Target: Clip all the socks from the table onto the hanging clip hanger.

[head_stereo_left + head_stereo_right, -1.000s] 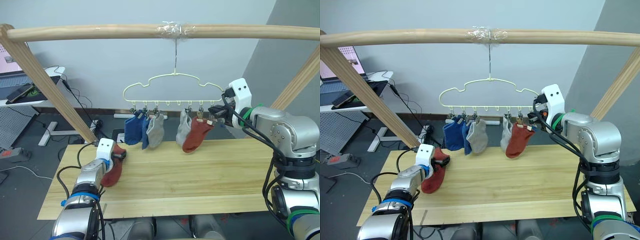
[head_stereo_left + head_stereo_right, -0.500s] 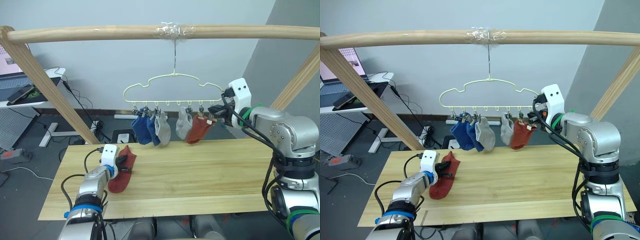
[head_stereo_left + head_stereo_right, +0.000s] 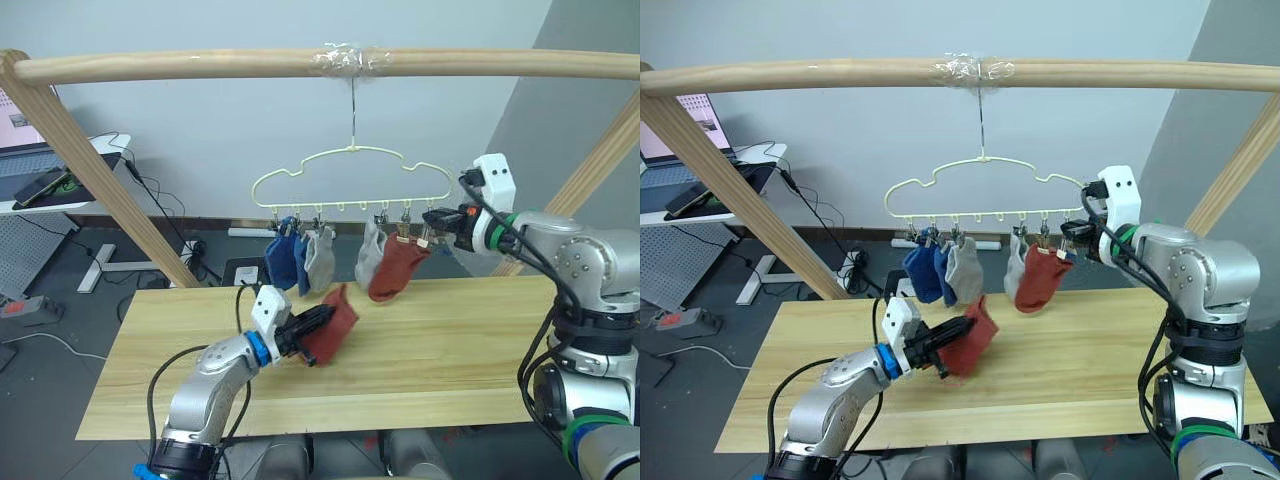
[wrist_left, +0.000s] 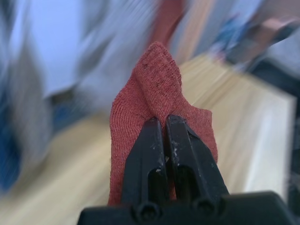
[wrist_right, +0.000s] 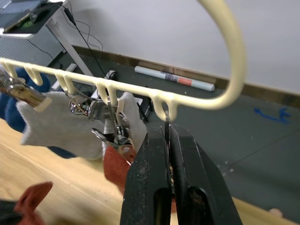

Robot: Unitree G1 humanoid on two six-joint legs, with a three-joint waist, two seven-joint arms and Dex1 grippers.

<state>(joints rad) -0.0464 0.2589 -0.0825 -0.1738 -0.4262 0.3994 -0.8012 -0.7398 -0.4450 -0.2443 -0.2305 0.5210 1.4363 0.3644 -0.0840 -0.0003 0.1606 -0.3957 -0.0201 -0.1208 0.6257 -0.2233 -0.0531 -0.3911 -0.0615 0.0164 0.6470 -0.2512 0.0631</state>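
My left gripper (image 3: 316,324) is shut on a rust-red sock (image 3: 337,322) and holds it above the middle of the table (image 3: 450,350), below the hanging socks. The left wrist view shows the sock (image 4: 151,79) pinched between the gripper's (image 4: 161,121) black fingers. The pale-yellow clip hanger (image 3: 352,150) hangs from the top pole. Two blue socks (image 3: 283,258), two grey socks (image 3: 320,255) and a rust-red sock (image 3: 395,270) are clipped on it. My right gripper (image 5: 167,129) is shut on the metal clip under the hanger's (image 5: 225,47) end loop, at its right end (image 3: 432,218).
A round wooden pole frame spans the table: a top bar (image 3: 200,66), a slanted pole at the left (image 3: 90,170) and another at the right (image 3: 600,150). A desk with devices (image 3: 40,180) stands at the back left, with cables on the floor.
The left gripper shut on the rust-red sock at the table's left, then lifted it and carried it right toward the middle. The hanger and its socks swayed slightly.
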